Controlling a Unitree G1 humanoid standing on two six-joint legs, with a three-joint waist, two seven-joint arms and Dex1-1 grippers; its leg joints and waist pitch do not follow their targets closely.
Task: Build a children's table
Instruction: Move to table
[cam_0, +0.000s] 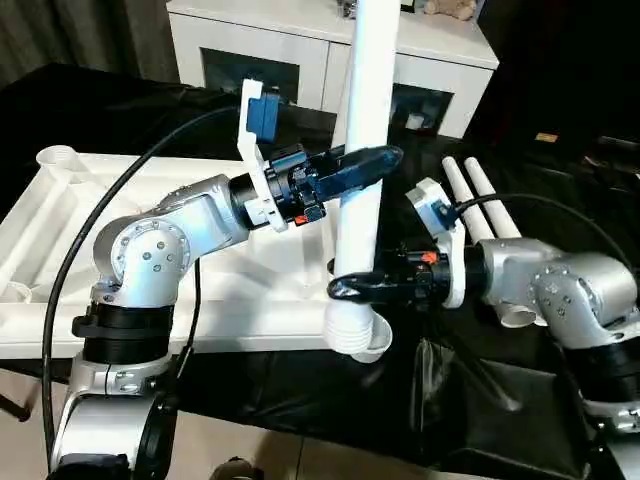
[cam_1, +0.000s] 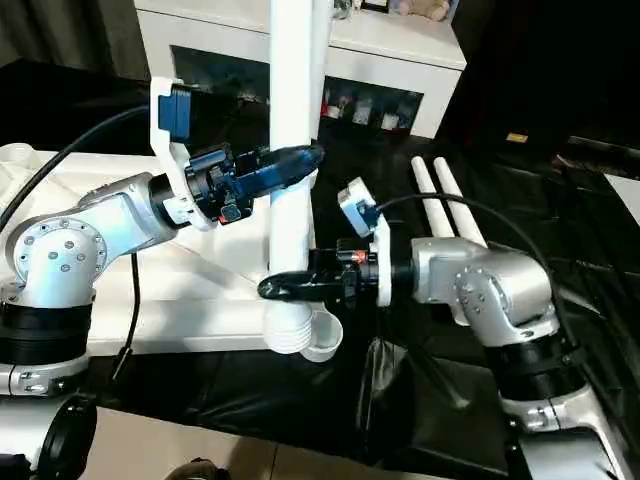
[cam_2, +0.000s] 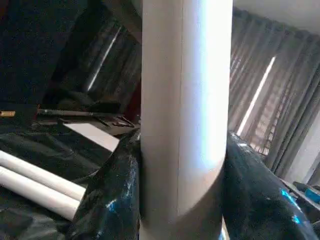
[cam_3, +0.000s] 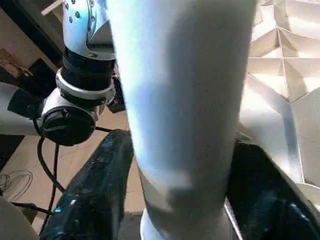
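Note:
The children's table top (cam_0: 60, 230) lies upside down on the black-covered surface, ribbed side up. One white leg (cam_0: 365, 100) is held upright over the near right corner socket (cam_0: 362, 342). My left gripper (cam_0: 378, 160) is shut on this leg about halfway up, one black finger (cam_2: 107, 195) on each side. Just above the socket, my right gripper (cam_0: 350, 288) reaches in from the right and is shut on the leg's lower part (cam_3: 185, 100), its fingers (cam_3: 95, 190) on both sides.
Two spare legs (cam_0: 470, 195) lie side by side on the black cloth behind my right arm. A white cabinet (cam_0: 300, 40) with glass doors stands at the back. The top's far left corner socket (cam_0: 57, 157) holds no leg.

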